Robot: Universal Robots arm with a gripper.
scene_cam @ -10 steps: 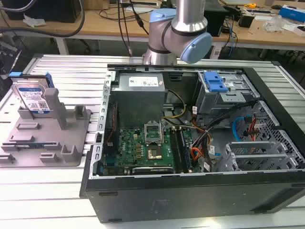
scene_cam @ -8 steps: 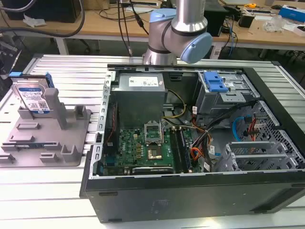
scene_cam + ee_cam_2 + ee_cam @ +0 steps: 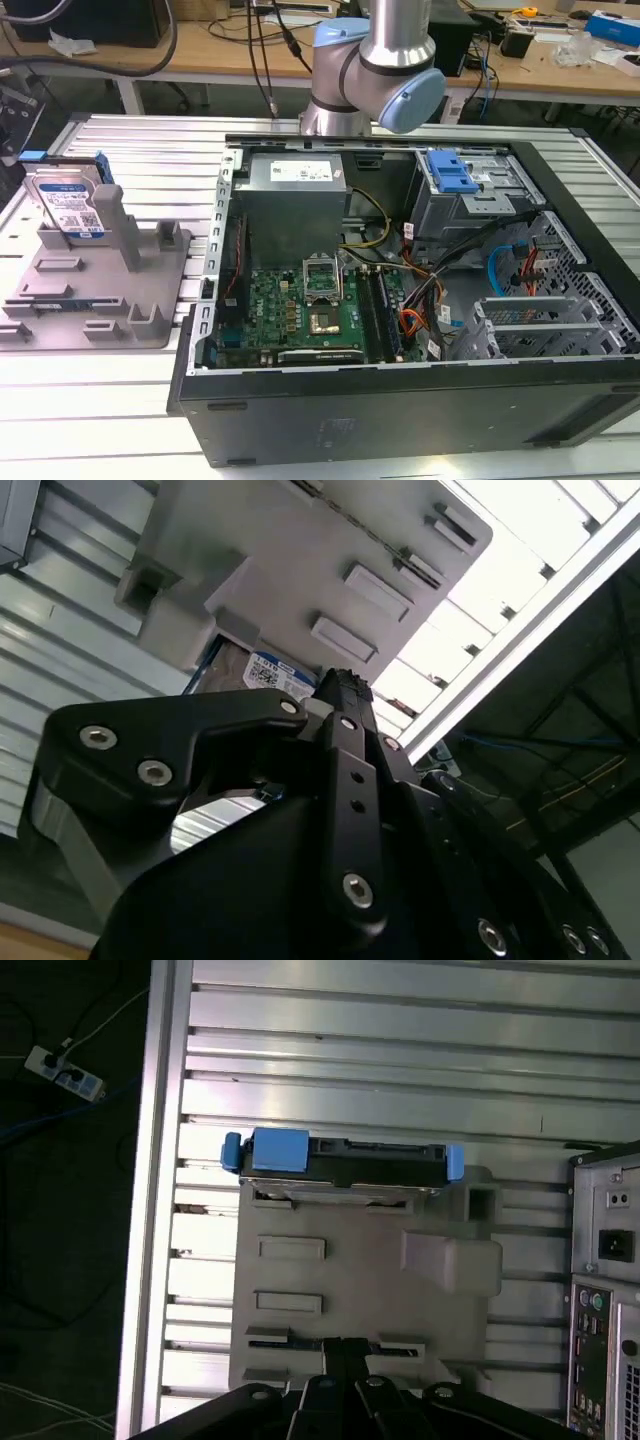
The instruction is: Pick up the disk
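1. From where I stand this looks like the approach step: the disk has not been picked up. It stands on its edge in the end slot of the grey holder, with its printed label facing out across the holder.
2. The holder lies on the slatted worktop, near the worktop's edge on the exterior view's left and just beside the open computer case. It seems a tidy enough place to reach the disk.
3. In the first wrist view the gripper hangs above the end of the holder farthest from the disk. It is well apart from the disk and touches nothing.
4. In the same view the fingers appear drawn together into one narrow black column. There is no gap I can make out and nothing is held between them.
5. Looking down in the first wrist view, the disk's top edge runs as a dark bar between its blue side rails. The second wrist view shows a corner of the label past the gripper body.
6. By my judgement, a grasp from here calls for three things:
   - The fingers need to part wider than the disk's thin dimension.
   - They need to be centred over that top edge, one finger to each flat face.
   - The descent needs to stay clear of the holder's upright post, which stands just beside the disk.
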